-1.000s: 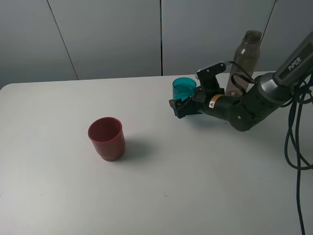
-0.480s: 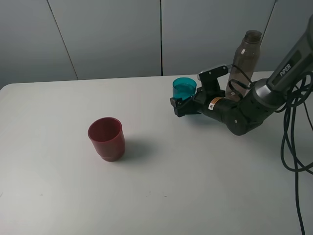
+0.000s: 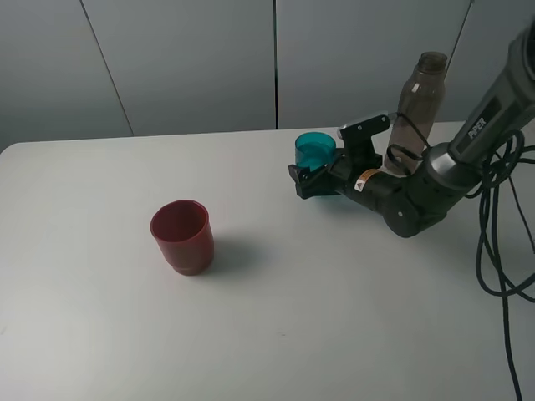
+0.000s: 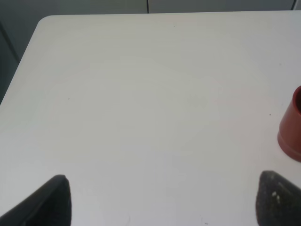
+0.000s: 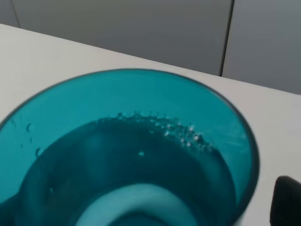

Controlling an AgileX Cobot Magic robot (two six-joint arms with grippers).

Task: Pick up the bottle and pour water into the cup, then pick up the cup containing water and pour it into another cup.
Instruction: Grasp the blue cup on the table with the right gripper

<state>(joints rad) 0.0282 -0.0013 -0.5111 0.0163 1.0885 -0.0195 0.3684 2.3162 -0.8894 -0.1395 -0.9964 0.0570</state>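
Note:
The teal cup (image 3: 315, 150) stands on the white table (image 3: 276, 309) at the back right, with water in it; it fills the right wrist view (image 5: 127, 155). My right gripper (image 3: 313, 179) straddles the cup's lower part, jaws on either side; one dark fingertip (image 5: 288, 200) shows a small gap from the cup wall. The smoky bottle (image 3: 420, 92) stands upright behind the right arm. The dark red cup (image 3: 180, 234) stands upright left of centre and shows at the edge of the left wrist view (image 4: 292, 127). My left gripper (image 4: 162, 200) is open and empty over bare table.
Black cables (image 3: 501, 251) hang off the right arm at the table's right edge. A grey panelled wall (image 3: 192, 58) runs behind the table. Open table surface lies between the two cups.
The right arm's elbow has shifted slightly up and toward the bottle while the gripper stays at the teal cup. Neither cup nor the bottle has moved.

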